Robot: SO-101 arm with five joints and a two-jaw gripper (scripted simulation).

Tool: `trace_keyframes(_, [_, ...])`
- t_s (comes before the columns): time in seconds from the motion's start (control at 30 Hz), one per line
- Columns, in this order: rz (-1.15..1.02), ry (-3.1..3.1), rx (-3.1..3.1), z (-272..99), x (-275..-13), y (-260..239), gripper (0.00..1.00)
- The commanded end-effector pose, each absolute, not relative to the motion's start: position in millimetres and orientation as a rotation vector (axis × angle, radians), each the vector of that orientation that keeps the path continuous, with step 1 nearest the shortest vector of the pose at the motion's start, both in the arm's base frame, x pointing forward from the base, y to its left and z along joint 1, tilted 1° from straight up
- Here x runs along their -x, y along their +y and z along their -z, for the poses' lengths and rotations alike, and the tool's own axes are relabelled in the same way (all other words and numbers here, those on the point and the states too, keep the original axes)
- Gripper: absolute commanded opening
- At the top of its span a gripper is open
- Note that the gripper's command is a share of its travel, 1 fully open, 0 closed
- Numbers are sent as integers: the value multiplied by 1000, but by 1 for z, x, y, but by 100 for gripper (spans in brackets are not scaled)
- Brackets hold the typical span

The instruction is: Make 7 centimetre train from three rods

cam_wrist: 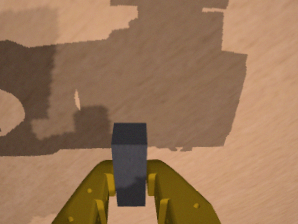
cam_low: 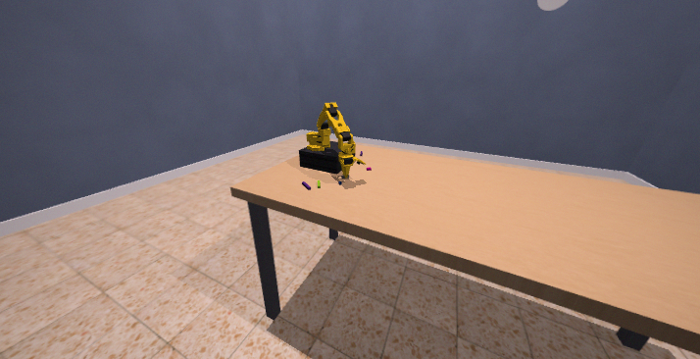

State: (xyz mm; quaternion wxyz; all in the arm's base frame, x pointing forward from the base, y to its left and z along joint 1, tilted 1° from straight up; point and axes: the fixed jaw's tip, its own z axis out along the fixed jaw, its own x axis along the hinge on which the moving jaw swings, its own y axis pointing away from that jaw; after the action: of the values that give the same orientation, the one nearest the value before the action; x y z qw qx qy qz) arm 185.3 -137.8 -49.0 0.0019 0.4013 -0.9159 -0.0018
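Observation:
In the wrist view my gripper (cam_wrist: 132, 192) is shut on a grey rod (cam_wrist: 129, 163) that sticks out forward between the yellow jaws, held above the table. In the exterior view the yellow arm bends down near its black base, with the gripper (cam_low: 346, 175) close over the table. A purple rod (cam_low: 306, 185), a lime rod (cam_low: 319, 183) and a small blue rod (cam_low: 339, 182) lie to the left of it. A magenta rod (cam_low: 369, 169) lies to its right.
The arm's black base (cam_low: 320, 159) stands at the table's far left corner. Another small purple-looking rod (cam_low: 361, 153) lies behind the gripper. The table's front edge runs just in front of the rods. The arm's shadow falls on the wood under the gripper.

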Motion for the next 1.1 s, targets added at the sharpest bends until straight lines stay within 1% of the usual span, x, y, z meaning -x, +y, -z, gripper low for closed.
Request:
trace_keyframes(0.0, [3, -2877, -1260, 49, -186, -135, 0])
trace_keyframes(0.73, [-1, -2874, -1268, 46, -186, -132, 0])
trace_keyframes(1.07, [-1, -2874, -1268, 52, -186, -132, 0])
